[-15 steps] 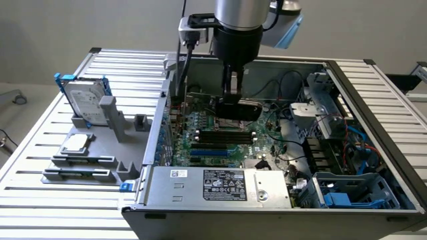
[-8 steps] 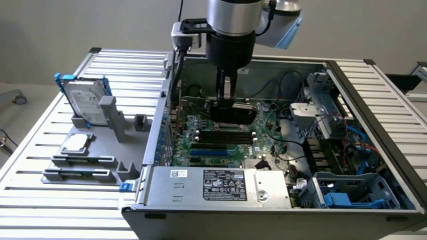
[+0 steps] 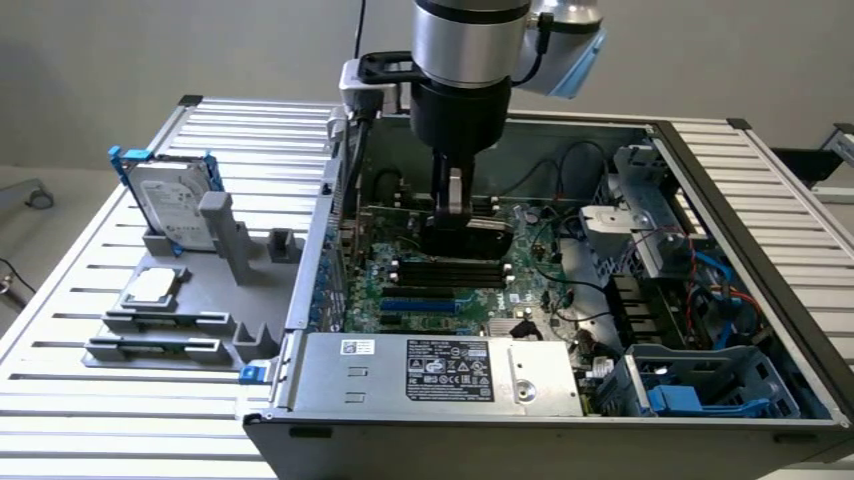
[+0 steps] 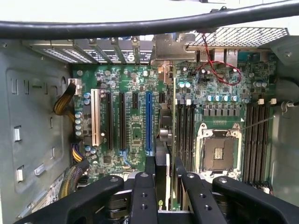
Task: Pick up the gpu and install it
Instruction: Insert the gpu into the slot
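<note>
My gripper (image 3: 457,207) reaches straight down into the open computer case (image 3: 747,215) and is shut on the gpu (image 3: 467,238). The card hangs on edge, its black cooler visible just above the green motherboard (image 3: 427,290). In the wrist view the gpu (image 4: 163,133) appears edge-on between the two black fingers of the gripper (image 4: 164,170), with its green board edge on one side. It hangs over the board beside the blue slot (image 4: 148,121) and the memory slots (image 4: 187,130). I cannot tell whether the card touches a slot.
On the exterior view's left, a grey holder carries a silver hard drive (image 3: 171,200) and a square processor chip (image 3: 151,285). The power supply (image 3: 441,370) fills the case's near side. Cables and drive cages (image 3: 667,300) crowd the right. The empty processor socket (image 4: 218,151) lies beside the memory slots.
</note>
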`<state>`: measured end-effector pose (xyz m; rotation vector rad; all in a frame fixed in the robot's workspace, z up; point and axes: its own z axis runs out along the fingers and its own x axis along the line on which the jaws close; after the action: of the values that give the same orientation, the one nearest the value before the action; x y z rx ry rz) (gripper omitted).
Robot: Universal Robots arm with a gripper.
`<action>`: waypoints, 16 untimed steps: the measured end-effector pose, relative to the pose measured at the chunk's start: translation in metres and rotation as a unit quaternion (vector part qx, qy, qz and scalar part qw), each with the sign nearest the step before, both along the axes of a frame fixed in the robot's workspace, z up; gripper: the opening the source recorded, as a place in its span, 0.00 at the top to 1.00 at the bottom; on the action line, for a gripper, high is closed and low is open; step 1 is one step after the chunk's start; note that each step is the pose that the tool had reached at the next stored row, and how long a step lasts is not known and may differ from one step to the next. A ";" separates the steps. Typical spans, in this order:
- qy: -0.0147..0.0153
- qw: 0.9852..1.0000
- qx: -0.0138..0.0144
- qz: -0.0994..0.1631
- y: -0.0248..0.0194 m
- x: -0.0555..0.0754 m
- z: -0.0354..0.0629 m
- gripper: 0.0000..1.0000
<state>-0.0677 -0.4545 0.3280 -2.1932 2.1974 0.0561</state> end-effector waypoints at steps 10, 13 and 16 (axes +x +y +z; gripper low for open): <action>-0.006 1.000 0.000 0.001 0.0000 -0.005 -0.0078 0.74; -0.007 1.000 -0.001 0.002 0.0000 -0.010 -0.0112 0.74; -0.009 1.000 -0.004 0.004 -0.0001 -0.011 -0.0132 0.74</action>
<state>-0.0792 -0.4546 0.3147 -2.1972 2.1831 0.0283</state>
